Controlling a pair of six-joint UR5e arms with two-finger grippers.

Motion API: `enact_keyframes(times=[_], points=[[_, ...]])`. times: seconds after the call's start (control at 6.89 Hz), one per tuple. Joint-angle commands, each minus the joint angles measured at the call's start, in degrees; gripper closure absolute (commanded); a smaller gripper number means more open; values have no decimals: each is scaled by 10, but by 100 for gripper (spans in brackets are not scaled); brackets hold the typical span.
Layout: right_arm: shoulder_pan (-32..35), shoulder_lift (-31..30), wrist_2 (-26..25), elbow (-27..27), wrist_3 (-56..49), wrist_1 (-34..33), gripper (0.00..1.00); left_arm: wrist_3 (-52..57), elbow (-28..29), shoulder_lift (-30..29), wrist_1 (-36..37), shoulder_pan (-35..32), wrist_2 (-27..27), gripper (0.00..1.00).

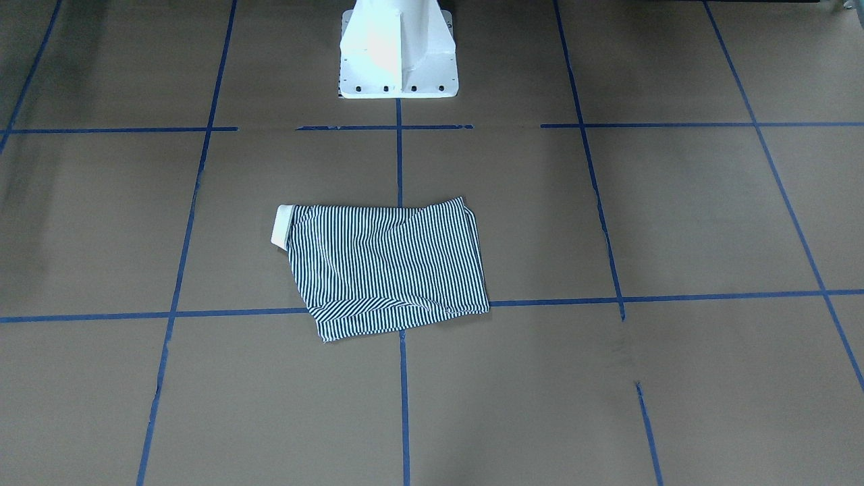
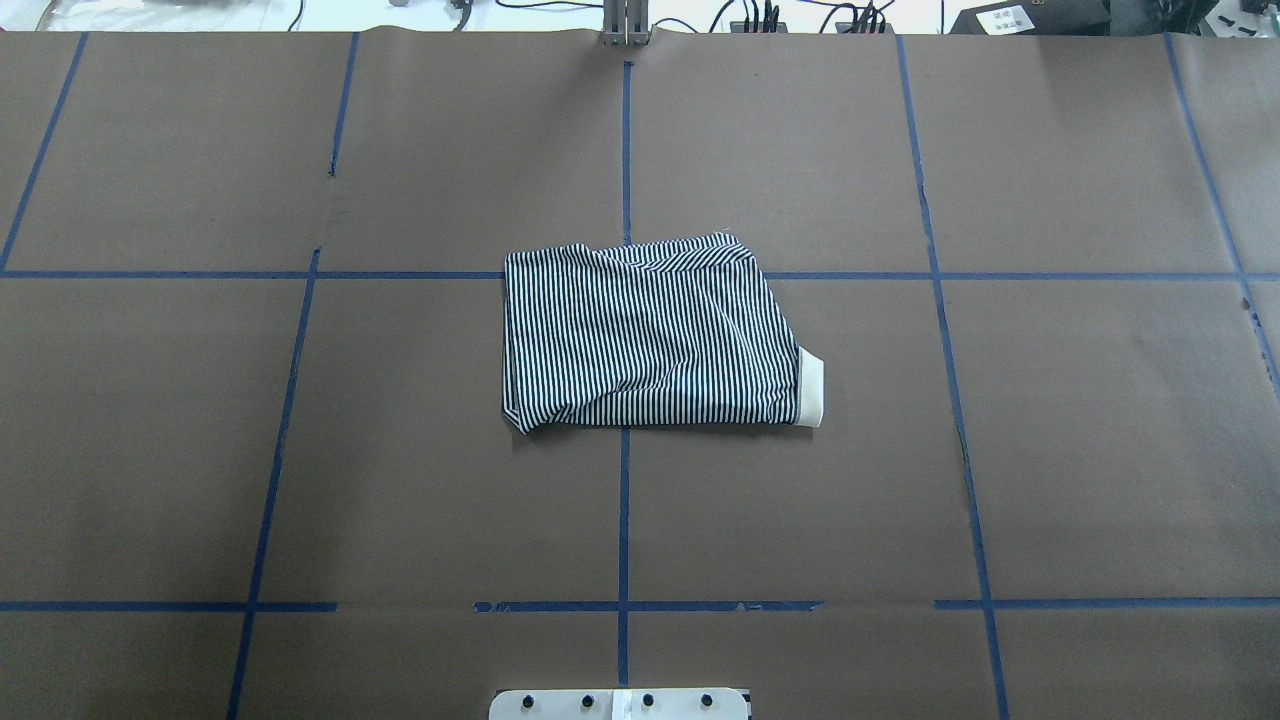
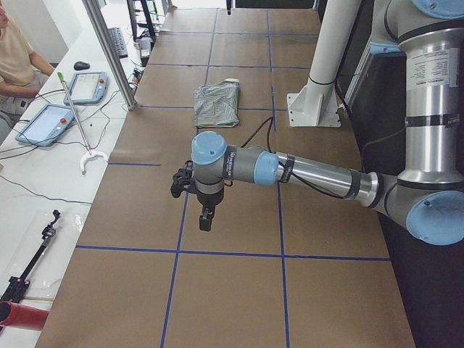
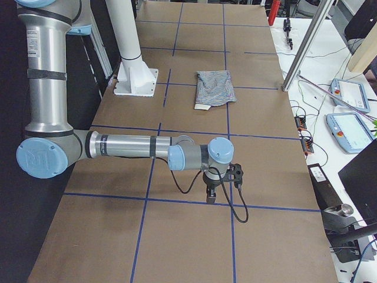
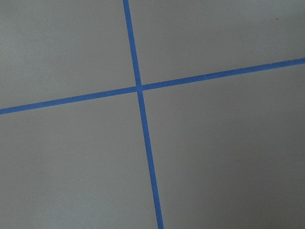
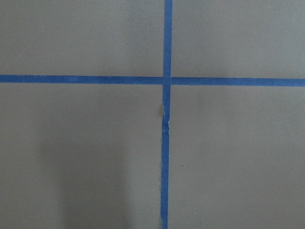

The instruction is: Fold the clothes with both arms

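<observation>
Striped polo shirt [image 2: 645, 335] lies folded mid-surface, well clear of every edge. The left tool [image 3: 206, 217] and right tool [image 4: 211, 197] hover near opposite ends; I cannot tell whether either is apart or together. Pinching one layer would probably spill the skewed fold.

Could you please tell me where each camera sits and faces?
Front-facing: across the table, facing the robot; striped polo shirt, white pedestal, no arms.
Overhead: behind the robot, looking forward, down; shirt, no arms.
Exterior left: table's left end; left arm near, left end effector above the table.
Exterior right: table's right end; right arm near, right end effector likewise.
Left wrist: down at a blue tape cross; no body.
Right wrist: same, another cross.
Shared: all exterior views show the shirt.
</observation>
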Motion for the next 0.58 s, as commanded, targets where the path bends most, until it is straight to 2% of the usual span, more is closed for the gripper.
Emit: enact_keyframes(times=[0.0,0.44], points=[[-1,-2,0,-1,1,6,0,1,0,0,0,0,0,0],[-2,-2,0,-1,2,6,0,2,-4,0,4,0,1,0]])
